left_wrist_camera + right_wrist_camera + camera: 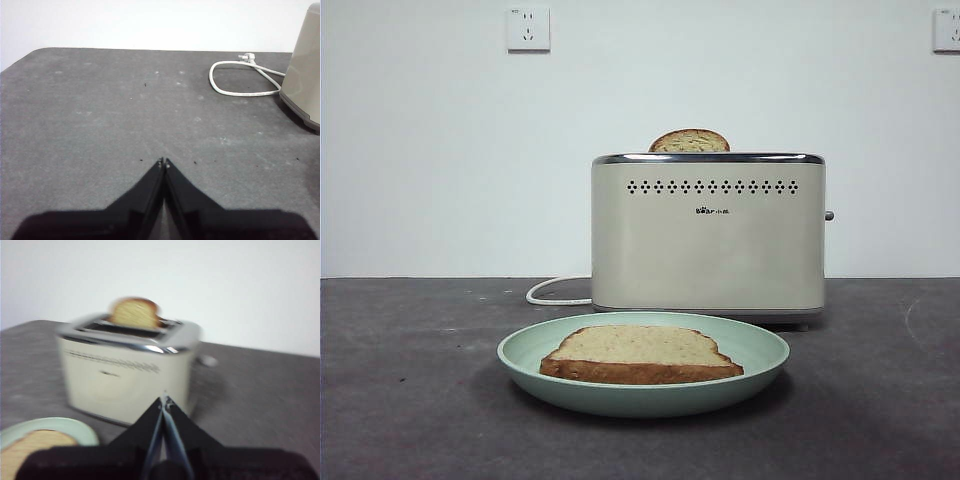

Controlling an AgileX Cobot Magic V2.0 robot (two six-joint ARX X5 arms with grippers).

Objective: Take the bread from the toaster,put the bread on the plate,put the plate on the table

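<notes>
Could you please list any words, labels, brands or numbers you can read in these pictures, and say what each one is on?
Only one text shows: a tiny dark logo on the front of the boxy cream-beige toaster, below its row of small dark holes. It is too small to read in the front view and blurred in the right wrist view.
No other writing shows anywhere else.

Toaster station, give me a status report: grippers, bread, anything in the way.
Left gripper shut, over bare table. Right gripper shut, empty, facing toaster. One bread slice in slot, another flat on plate. Nothing blocking.
</notes>
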